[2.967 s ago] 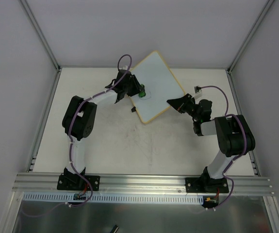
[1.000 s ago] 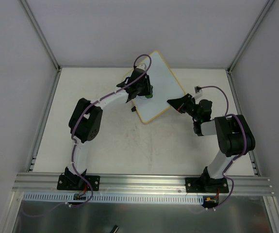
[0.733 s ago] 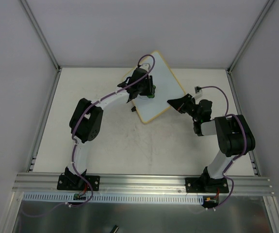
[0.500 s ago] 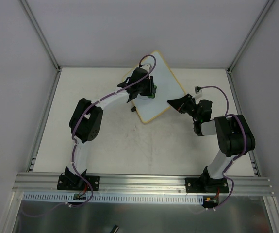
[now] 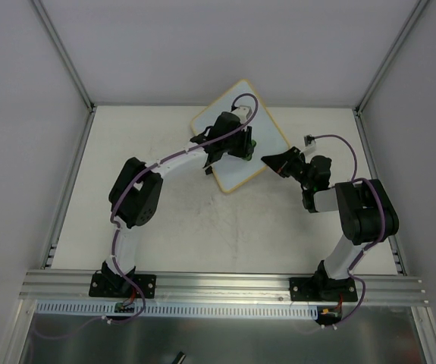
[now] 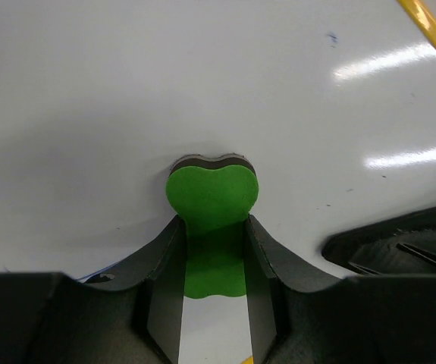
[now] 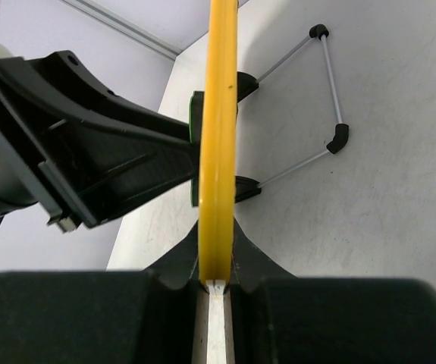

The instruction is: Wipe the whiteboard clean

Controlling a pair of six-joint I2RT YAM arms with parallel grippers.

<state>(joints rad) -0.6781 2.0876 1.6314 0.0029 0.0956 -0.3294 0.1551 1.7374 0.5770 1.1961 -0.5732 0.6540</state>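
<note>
Two jaws engaged. Right jaws clenched on the whiteboard (image 5: 239, 173) frame at its 4 o'clock edge. Board sits cornerwise at the desk (image 5: 202, 227) 12 o'clock, with bare desk toward 6. Left jaws grasp the eraser (image 6: 211, 199), pressed on the white surface. Faint specks show in the left wrist view only.

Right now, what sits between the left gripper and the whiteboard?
A green eraser: the left gripper pinches it, and its far end seems to press on the whiteboard. The left wrist view shows this best.

Bright even light, glare streaks across the whiteboard (image 6: 369, 72)
</note>
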